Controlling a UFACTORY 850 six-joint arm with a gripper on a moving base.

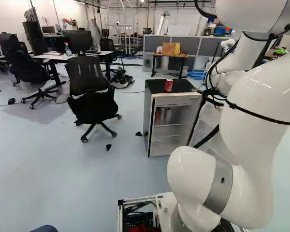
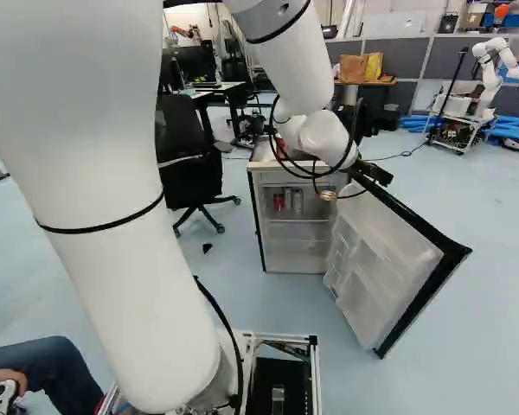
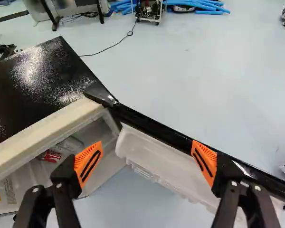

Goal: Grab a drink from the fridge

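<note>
Cropped and covered — arm, fridge, can.
The arm (image 1: 251, 111) runs past the edges of both base views and hides most of the fridge door (image 2: 381, 268) in the left one; the wrist view cuts off the fridge (image 3: 33, 80) — its front edge partly covers a red can (image 3: 51, 156) inside.

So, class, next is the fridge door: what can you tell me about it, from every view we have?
The fridge door stands wide open, joined at one side of the fridge. Its inner face is pale, whitish and looks like moulded plastic, with shelf-like bins; a broad black rim frames it. It stands upright, out over the floor. In the wrist view it reaches below the open gripper; whether they touch I cannot tell. Its outer face is hidden.
</note>
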